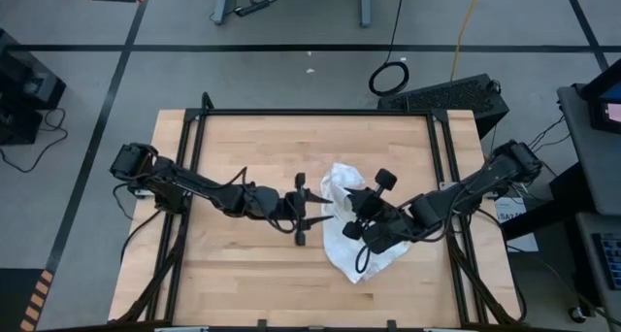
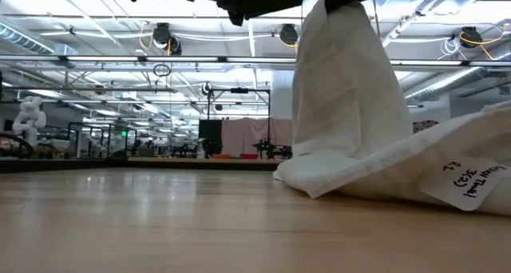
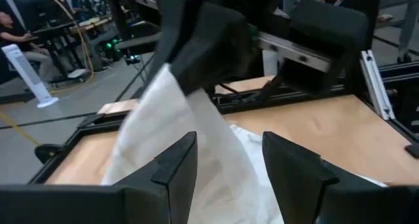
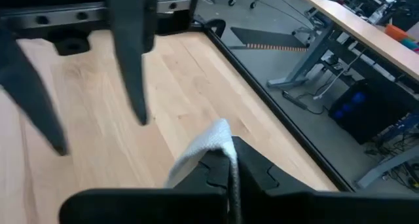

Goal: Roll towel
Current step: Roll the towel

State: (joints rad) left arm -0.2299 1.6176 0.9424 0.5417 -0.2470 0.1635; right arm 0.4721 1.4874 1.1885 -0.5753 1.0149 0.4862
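The white towel [image 1: 351, 249] is raised at one end and trails down to the wooden table [image 1: 243, 274] right of centre. In the low view the towel [image 2: 343, 89] hangs as a loose column, and its lower part [image 2: 399, 177], which bears a handwritten label [image 2: 471, 181], lies crumpled on the wood. My right gripper [image 1: 343, 209] is shut on the towel's raised end. My left gripper [image 1: 307, 211] stands open just left of it at about the same height. Its fingers [image 3: 175, 168] frame the hanging cloth from the table's left without plainly touching it. My right gripper pinches a bunched bit of the towel's upper edge [image 4: 219, 133] between its two shut fingers. It comes from the table's right, slanting slightly down. The cloth hangs slack below the fingers, with its lower part resting on the table.
Black frame rails [image 1: 199, 138] run along the table's left, right and far edges. Bare wood lies on the table's left half [image 1: 233, 148] and along the near edge. A black case [image 1: 456, 91] and a cable loop [image 1: 388, 78] lie on the floor beyond. People sit far off [image 3: 10, 27].
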